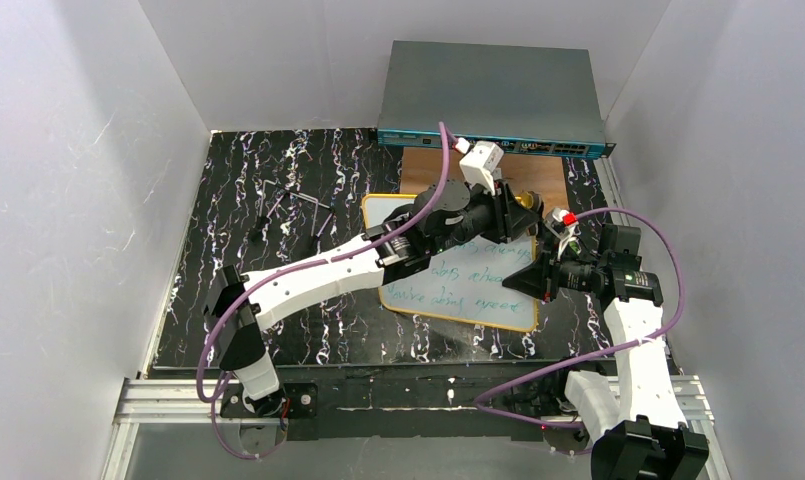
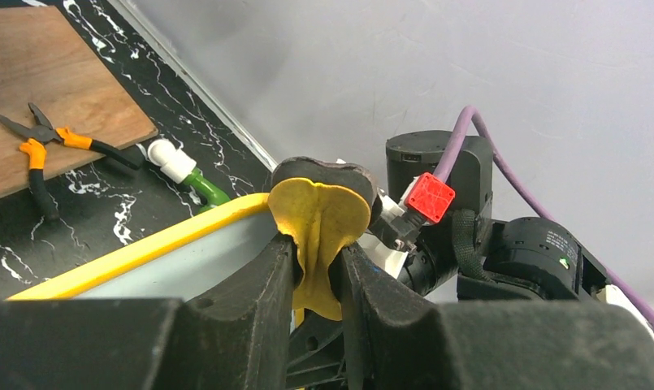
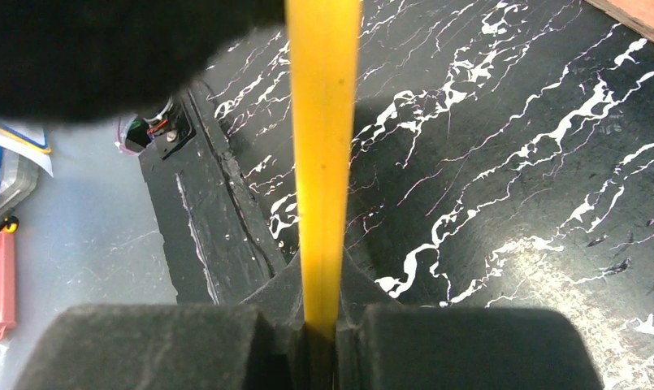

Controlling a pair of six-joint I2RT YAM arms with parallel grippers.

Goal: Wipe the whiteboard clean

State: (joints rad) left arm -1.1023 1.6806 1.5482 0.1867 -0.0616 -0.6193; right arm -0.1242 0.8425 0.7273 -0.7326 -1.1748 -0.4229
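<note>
Top external, first: shows the whiteboard (image 1: 483, 262) held up above the black marbled table (image 1: 278, 160), right of centre, just in front of a brown wooden board (image 1: 428, 170) and a grey box (image 1: 493, 95) at the back wall. Reveals green-blue handwriting (image 1: 458, 288) across the board's near half. Puts the left gripper (image 1: 525, 212) over the board's far right corner, arm stretched across it, and the right gripper (image 1: 538, 276) at the board's right edge.

Left wrist: finds the fingers (image 2: 258, 284) pressed together on a soft yellow pad (image 2: 319, 219) with a dark layer on top (squeezed into a fold between them), close to the whiteboard's yellow rim (image 2: 128, 256). Takes in pliers (image 2: 43, 146) with orange-and-black handles, partly on the wooden board, and a white-and-green marker (image 2: 181, 169) on the table near the rim.

Right wrist: looks straight along that rim, edge-on, clamped between the closed fingers (image 3: 185, 341); marbled table beneath.
</note>
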